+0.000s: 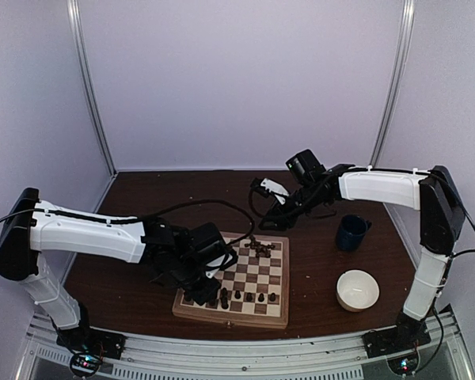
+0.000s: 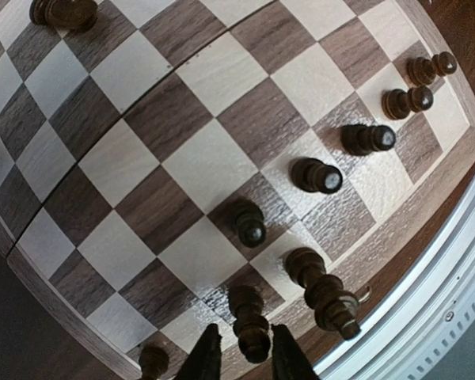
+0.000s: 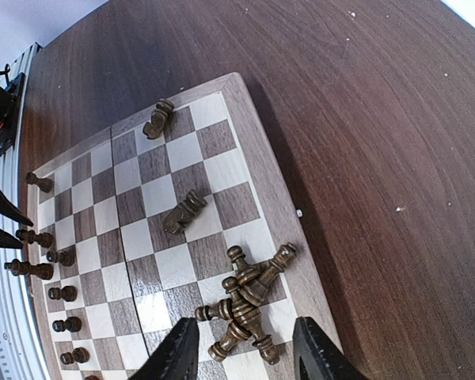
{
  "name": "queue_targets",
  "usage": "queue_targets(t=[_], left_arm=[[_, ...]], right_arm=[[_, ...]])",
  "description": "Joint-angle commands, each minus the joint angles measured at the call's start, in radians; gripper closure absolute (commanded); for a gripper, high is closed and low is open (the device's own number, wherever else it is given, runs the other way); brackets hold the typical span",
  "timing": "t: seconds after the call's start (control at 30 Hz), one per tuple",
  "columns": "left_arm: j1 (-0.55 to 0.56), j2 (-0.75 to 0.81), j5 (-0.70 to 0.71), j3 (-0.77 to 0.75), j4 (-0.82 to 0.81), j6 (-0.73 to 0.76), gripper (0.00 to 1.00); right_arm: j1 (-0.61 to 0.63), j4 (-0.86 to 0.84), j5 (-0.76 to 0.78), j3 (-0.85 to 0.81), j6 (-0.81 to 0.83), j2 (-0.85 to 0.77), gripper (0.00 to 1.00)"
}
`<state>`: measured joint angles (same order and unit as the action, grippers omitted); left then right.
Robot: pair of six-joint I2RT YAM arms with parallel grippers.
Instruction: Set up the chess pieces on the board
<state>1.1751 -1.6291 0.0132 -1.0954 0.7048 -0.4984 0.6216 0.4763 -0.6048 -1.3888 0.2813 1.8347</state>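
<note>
**A:** The fingers [image 2: 208,360] of the left gripper [image 2: 245,328], how did they stand?

**B:** Slightly apart, one on each side of an upright piece [image 2: 250,313] near the 7 o'clock corner of the board [image 1: 229,317], as seen from overhead. A sliver of pale square showed between one finger and the piece. Whether the other finger touched it, I could not tell.

**A:** And the right gripper [image 3: 245,348]?

**B:** Its fingers [image 3: 178,356] were wide apart with nothing between them. It hung well above the table [image 1: 142,198], just beyond the board's 12 o'clock edge, and its camera looked down on the pile [image 3: 244,305].

**A:** Where were the chess pieces [image 1: 249,298]?

**B:** All that I could see were on the board. A row stood upright along the 6 o'clock edge, one to a square, including the one between the left fingers. The pile lay against the 12 o'clock edge, toward 1 o'clock, with several pieces on their sides, crossed and touching. Two more lay toppled apart from it. One was in the far half toward the middle and one was by the 10 o'clock edge.

**A:** Anything else on the table?

**B:** A dark blue mug [image 1: 352,232] stood at 2 o'clock from the board and a white bowl [image 1: 358,289] at 3 o'clock. Both were well apart from the board.
</note>
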Motion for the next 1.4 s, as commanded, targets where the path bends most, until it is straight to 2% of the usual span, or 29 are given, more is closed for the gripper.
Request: queue_targets(t=[0.0, 0.2, 0.33, 0.57, 0.8, 1.13, 1.37], left_arm=[[-0.001, 0.012, 0.002, -0.021, 0.005, 0.006, 0.72], [-0.01, 0.116, 0.082, -0.06, 0.021, 0.033, 0.55], [-0.11, 0.195, 0.073, -0.047, -0.009, 0.027, 0.52], [-0.366, 0.237, -0.07, 0.094, -0.212, -0.139, 0.56], [-0.43, 0.106, -0.128, 0.065, -0.257, -0.154, 0.56], [-0.566, 0.02, -0.282, 0.069, -0.371, -0.134, 0.54], [-0.607, -0.065, -0.37, 0.034, -0.429, -0.122, 0.66]], right_arm=[[-0.007, -0.002, -0.001, -0.019, -0.01, -0.005, 0.56], [-0.008, -0.002, -0.003, -0.021, -0.011, -0.012, 0.55], [-0.008, 0.0, -0.011, -0.022, -0.011, -0.012, 0.55], [-0.004, 0.01, -0.027, -0.028, -0.009, -0.023, 0.55], [0.034, 0.027, -0.01, -0.036, 0.024, -0.03, 0.55], [0.192, 0.061, 0.107, -0.12, 0.05, 0.035, 0.55], [0.285, 0.082, 0.175, -0.204, 0.066, 0.144, 0.57]])
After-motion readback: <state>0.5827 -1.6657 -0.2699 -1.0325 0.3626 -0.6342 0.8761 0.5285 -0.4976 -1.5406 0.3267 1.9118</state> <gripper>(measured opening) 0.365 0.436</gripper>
